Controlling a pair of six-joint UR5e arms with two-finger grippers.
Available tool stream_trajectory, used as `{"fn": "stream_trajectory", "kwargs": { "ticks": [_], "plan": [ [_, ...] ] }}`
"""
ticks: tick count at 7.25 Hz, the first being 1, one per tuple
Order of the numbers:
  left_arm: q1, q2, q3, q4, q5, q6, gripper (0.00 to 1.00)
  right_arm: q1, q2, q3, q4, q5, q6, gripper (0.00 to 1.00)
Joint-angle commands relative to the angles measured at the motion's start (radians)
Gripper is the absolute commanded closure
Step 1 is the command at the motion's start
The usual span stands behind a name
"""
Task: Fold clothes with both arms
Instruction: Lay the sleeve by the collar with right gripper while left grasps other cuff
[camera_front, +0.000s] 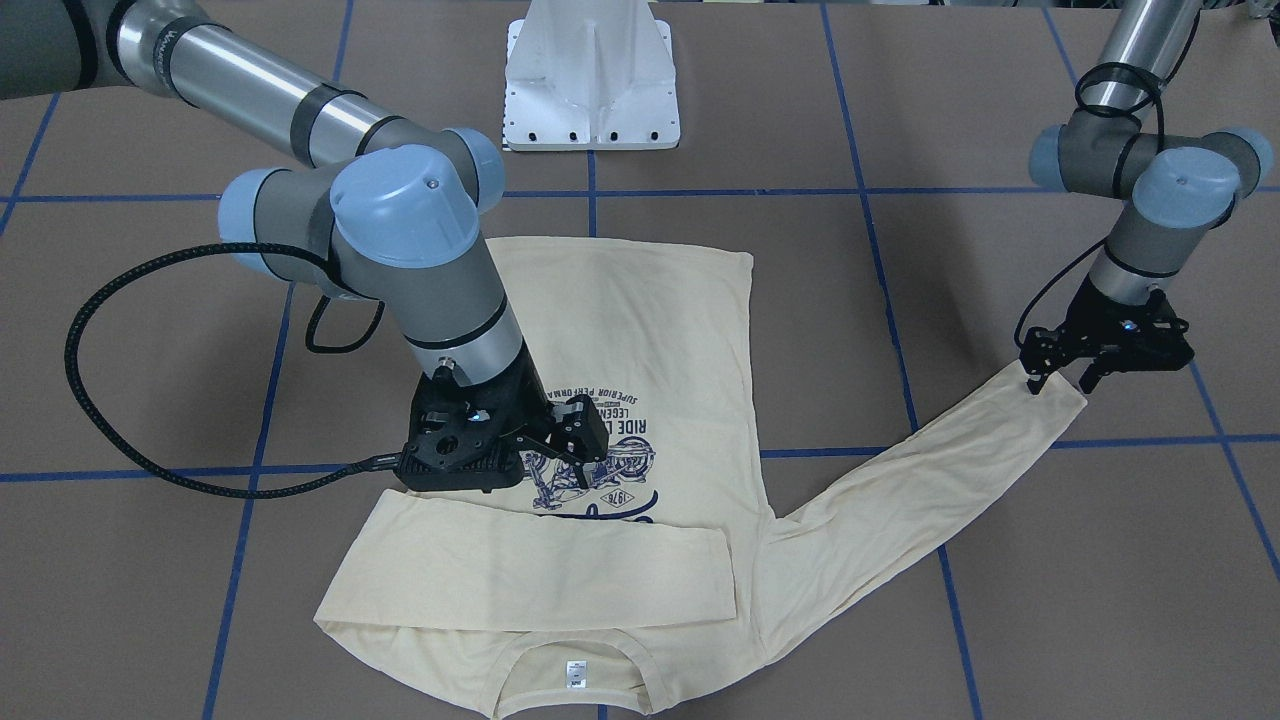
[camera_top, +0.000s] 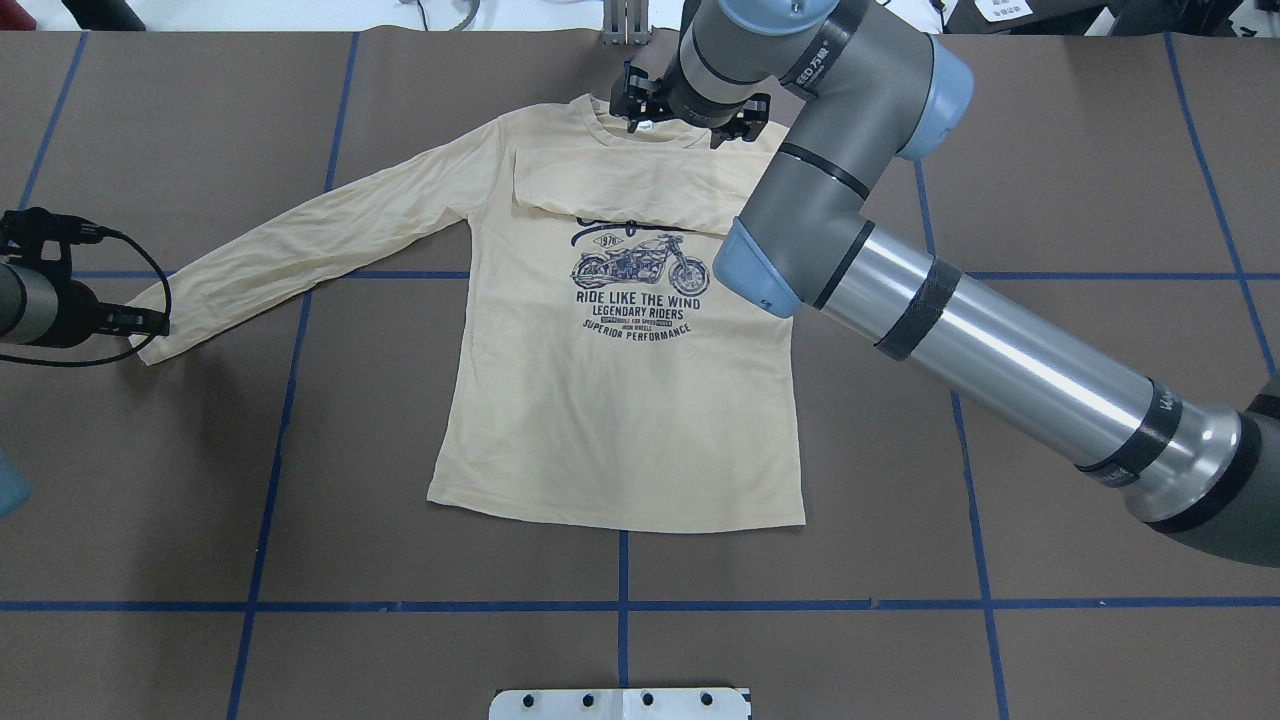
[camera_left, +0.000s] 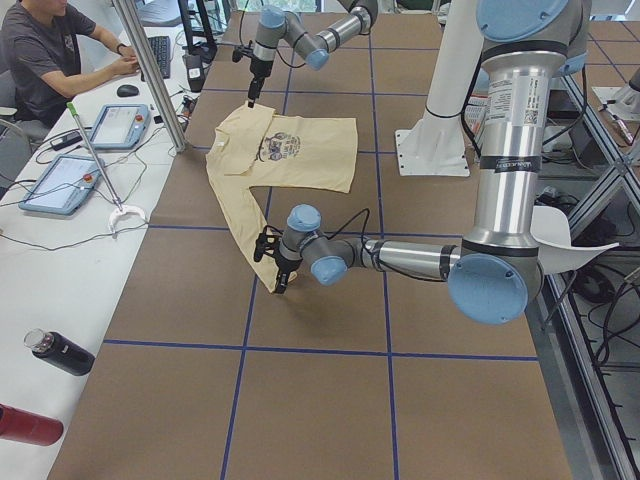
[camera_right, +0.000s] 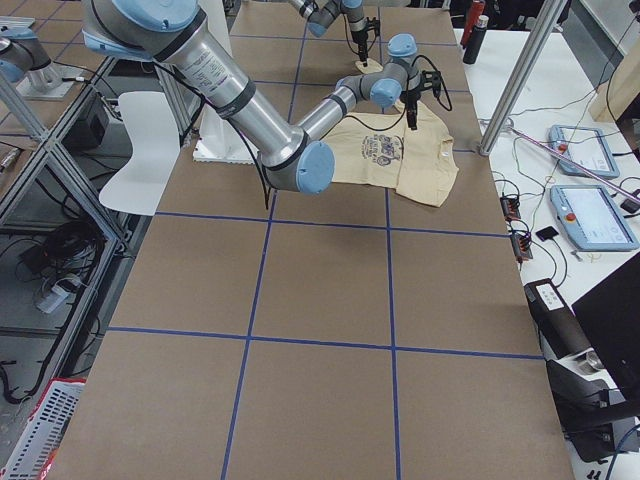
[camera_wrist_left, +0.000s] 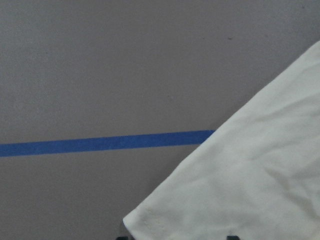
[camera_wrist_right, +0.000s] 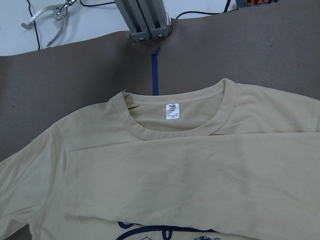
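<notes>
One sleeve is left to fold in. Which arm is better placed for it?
Left. Its claw is open right at the cuff of the outstretched sleeve. The right claw hangs open above the T-shirt's chest, by the folded sleeve, far from that cuff.

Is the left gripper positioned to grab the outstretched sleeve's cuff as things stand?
Probably yes. The left gripper hangs open right over the cuff, with nothing between them; the right gripper is away over the chest print.
</notes>
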Motion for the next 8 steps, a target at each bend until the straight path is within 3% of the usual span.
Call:
{"fn": "stream_trajectory", "kwargs": {
  "ticks": [1, 4, 5, 6, 8],
  "plan": [
    [0.000, 0.010, -0.003, 0.000, -0.001, 0.006, 0.32, -0.001, 0.002, 0.000, 0.000, -0.001, 0.000, 0.01],
    [0.000, 0.014, -0.008, 0.000, -0.004, 0.006, 0.32, -0.001, 0.000, 0.000, 0.000, -0.001, 0.000, 0.01],
    [0.000, 0.014, -0.008, 0.000, -0.006, 0.004, 0.48, -0.001, 0.000, 0.000, 0.000, -0.001, 0.000, 0.01],
    [-0.001, 0.014, -0.014, 0.002, -0.009, 0.004, 0.74, -0.001, 0.000, 0.000, 0.000, -0.001, 0.000, 0.01],
    [0.000, 0.013, -0.020, 0.002, -0.011, 0.004, 1.00, 0.001, -0.003, 0.000, 0.000, -0.001, 0.000, 0.01]
  ]
}}
